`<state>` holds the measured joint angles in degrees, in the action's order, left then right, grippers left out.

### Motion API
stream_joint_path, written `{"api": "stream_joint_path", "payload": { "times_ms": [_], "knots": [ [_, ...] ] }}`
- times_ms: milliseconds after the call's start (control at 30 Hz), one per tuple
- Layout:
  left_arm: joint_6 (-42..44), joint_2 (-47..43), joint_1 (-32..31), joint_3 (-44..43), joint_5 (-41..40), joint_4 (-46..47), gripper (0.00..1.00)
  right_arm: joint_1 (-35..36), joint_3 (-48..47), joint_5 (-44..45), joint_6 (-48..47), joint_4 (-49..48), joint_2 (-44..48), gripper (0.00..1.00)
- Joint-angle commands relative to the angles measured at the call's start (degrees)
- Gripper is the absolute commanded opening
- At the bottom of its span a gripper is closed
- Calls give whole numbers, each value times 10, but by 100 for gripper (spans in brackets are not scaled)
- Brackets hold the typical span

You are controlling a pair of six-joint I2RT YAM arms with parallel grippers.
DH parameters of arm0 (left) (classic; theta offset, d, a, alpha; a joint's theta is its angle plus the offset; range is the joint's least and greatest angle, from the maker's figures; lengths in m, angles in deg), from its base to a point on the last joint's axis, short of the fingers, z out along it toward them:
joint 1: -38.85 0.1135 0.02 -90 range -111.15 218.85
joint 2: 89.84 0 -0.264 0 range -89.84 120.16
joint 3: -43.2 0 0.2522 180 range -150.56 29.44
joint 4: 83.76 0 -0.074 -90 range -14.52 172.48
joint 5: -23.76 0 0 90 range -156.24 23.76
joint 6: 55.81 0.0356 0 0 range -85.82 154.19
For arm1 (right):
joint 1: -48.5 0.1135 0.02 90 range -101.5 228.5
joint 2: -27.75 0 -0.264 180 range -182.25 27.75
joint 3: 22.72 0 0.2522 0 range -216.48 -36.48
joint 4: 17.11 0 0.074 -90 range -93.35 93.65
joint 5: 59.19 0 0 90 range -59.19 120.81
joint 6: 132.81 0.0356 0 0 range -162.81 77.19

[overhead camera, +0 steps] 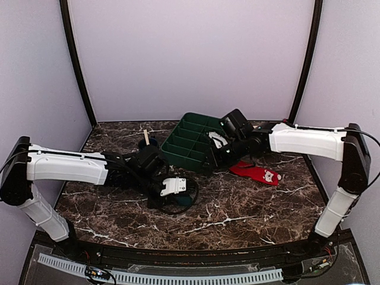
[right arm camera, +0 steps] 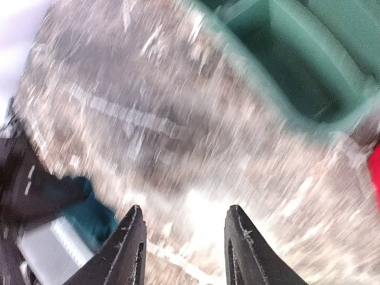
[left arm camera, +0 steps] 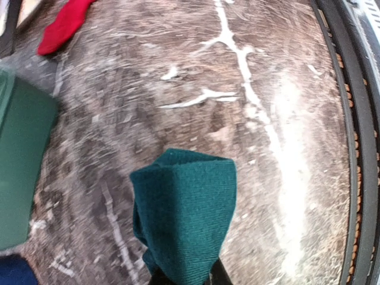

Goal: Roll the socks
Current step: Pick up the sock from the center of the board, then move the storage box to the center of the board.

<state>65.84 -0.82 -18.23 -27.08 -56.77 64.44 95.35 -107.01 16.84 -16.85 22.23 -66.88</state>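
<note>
The dark teal-green sock (left arm camera: 185,217) hangs folded from my left gripper (left arm camera: 184,278), whose jaws are shut on its lower end just above the marble table. From above, that gripper (overhead camera: 176,195) and the teal sock (overhead camera: 186,200) are at the table's middle. The red sock (overhead camera: 255,173) with white patches lies flat right of centre, and its plain end (left arm camera: 63,25) shows in the left wrist view. My right gripper (right arm camera: 185,237) is open and empty over bare marble, between the tray and the teal sock (right arm camera: 90,209). In the top view the right gripper (overhead camera: 215,159) is beside the tray's near corner.
A green compartment tray (overhead camera: 189,141) stands at the back centre, its wall (right arm camera: 279,89) close to my right fingers and its side (left arm camera: 21,160) left of the held sock. A small dark cup with a wooden stick (overhead camera: 148,141) stands left of the tray.
</note>
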Motion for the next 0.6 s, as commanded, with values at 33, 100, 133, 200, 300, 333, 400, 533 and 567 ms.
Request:
{"api": "stream_joint_path", "payload": {
  "times_ms": [33,100,133,200,300,333,400,533,567],
  "knots": [
    [-9,-41,27,-10,-38,-40,0,-13,-181,101,-76,79,-130,41],
    [-10,-50,35,-17,-46,-48,0,-13,-249,110,-94,112,-178,41],
    [-9,-54,39,-20,-49,-52,0,-13,-280,112,-101,124,-199,41],
    [-10,-63,46,-23,-57,-58,0,-12,-327,116,-110,139,-237,41],
    [-16,-80,62,-24,-58,-64,0,-12,-370,123,-124,158,-272,41],
    [-18,-85,70,-24,-57,-66,0,-12,-378,126,-128,164,-280,41],
    [-20,-95,80,-26,-55,-71,0,-13,-384,127,-136,169,-290,42],
    [-23,-106,100,-32,-52,-81,0,-12,-381,135,-147,170,-300,42],
    [-24,-107,104,-33,-50,-82,0,-12,-380,137,-150,169,-302,42]
  ]
}}
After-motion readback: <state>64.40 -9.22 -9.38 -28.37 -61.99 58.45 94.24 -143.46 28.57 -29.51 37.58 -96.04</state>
